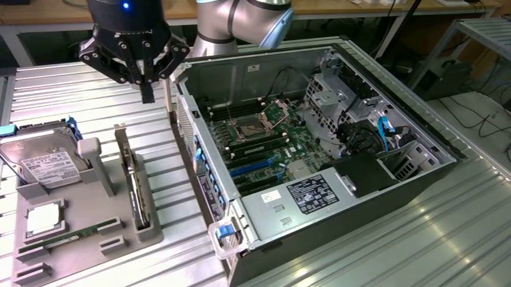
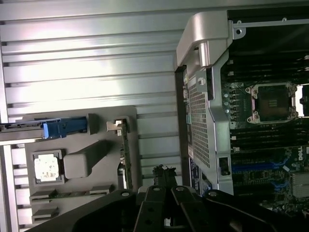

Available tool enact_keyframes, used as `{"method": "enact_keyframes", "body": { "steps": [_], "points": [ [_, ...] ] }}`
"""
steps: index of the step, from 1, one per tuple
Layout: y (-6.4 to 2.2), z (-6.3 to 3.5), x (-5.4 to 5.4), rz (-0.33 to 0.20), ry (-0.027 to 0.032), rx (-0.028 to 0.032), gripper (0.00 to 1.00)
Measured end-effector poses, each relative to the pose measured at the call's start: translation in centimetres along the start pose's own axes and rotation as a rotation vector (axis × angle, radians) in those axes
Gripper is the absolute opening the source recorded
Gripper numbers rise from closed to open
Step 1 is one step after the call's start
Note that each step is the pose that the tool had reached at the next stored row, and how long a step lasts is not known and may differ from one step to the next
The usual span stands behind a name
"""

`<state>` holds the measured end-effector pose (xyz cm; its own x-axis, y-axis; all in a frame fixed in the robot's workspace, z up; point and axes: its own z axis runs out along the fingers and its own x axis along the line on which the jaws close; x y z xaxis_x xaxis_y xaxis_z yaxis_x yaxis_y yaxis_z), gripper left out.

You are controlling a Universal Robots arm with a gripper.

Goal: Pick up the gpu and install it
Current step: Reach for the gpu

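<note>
The fingers (image 1: 147, 89) hang clenched and empty above the desk (image 1: 48, 89), beside the computer case (image 1: 264, 72). The gpu (image 1: 134, 185) stands on edge in the gray tray (image 1: 96, 206), below them and nearer the exterior camera, with its long axis parallel to the case's wall.

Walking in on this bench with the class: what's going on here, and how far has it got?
A robot arm's gripper, fingers shut and holding nothing, hangs above the table near the gap between the grey tray and the open computer case. The gpu stands on edge in its slot in the tray, not yet picked up.
</note>
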<state>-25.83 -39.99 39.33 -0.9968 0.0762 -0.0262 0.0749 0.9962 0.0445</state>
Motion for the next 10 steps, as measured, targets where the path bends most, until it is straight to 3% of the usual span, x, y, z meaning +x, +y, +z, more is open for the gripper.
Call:
{"method": "enact_keyframes", "body": {
  "steps": [10],
  "points": [
    [-0.15, -0.04, 1.3, 0.000, 0.0000, -0.0001, 0.11]
  ]
}}
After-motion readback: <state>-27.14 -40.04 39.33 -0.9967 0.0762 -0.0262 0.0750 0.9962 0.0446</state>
